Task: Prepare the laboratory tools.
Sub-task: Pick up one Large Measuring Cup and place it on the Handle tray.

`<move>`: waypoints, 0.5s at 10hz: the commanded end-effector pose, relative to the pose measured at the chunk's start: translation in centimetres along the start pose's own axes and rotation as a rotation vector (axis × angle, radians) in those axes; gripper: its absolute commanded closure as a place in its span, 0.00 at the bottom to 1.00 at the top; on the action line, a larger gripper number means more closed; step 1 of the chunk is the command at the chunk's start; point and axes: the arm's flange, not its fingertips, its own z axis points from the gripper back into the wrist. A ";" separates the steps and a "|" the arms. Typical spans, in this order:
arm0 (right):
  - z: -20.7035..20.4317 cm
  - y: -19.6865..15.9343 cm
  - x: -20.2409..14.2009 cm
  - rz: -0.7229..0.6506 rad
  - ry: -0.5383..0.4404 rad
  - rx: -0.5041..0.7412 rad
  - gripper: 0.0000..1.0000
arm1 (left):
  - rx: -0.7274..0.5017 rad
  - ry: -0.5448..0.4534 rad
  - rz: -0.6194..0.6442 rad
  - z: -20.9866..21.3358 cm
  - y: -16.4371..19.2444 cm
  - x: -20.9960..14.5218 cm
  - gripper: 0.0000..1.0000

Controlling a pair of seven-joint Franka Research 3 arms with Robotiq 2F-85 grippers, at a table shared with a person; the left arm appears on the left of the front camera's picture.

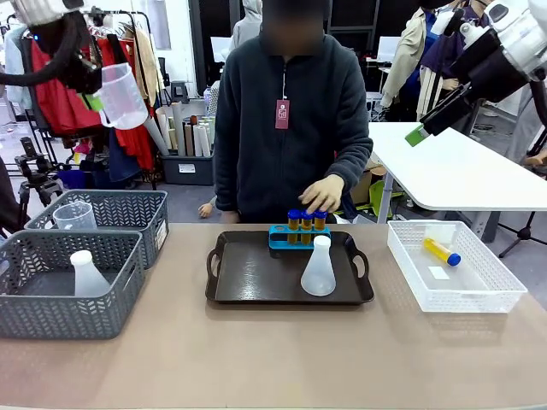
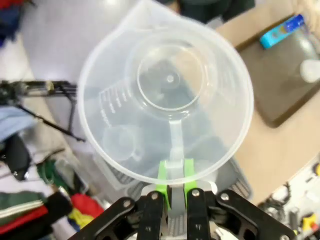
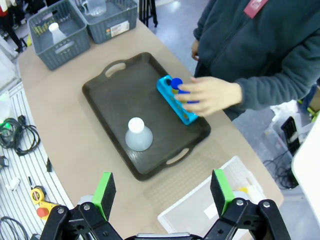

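My left gripper (image 1: 96, 101) hangs high at the far left, shut on the handle of a clear measuring beaker (image 1: 124, 94); in the left wrist view the green pads (image 2: 162, 176) pinch the handle below the beaker's (image 2: 165, 100) mouth. On the black tray (image 1: 248, 282) stand a translucent conical flask (image 1: 318, 269) and a blue rack (image 1: 297, 236) holding three amber blue-capped tubes. The person's hand (image 1: 323, 195) rests on the tubes. My right gripper (image 1: 423, 128) is raised at the upper right; in its own wrist view it (image 3: 162, 192) stands open and empty above the tray (image 3: 115, 105).
Two grey baskets sit at the left: the near one (image 1: 51, 316) holds another flask (image 1: 88, 275), the far one (image 1: 128, 209) another beaker (image 1: 75, 215). A white mesh basket (image 1: 479, 295) at the right holds one tube (image 1: 441, 251). The person stands behind the tray.
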 end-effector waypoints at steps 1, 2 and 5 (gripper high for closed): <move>0.1 0.0 0.0 0.002 -0.011 0.013 0.00 | -0.013 -0.032 -0.087 1.6 -0.6 0.5 1.00; 0.1 0.0 0.0 0.002 -0.011 0.013 0.00 | -0.058 -0.017 -0.080 1.4 -0.2 0.6 1.00; 0.1 0.0 0.0 0.002 -0.011 0.013 0.00 | 0.004 -0.018 -0.049 1.2 -0.9 0.4 1.00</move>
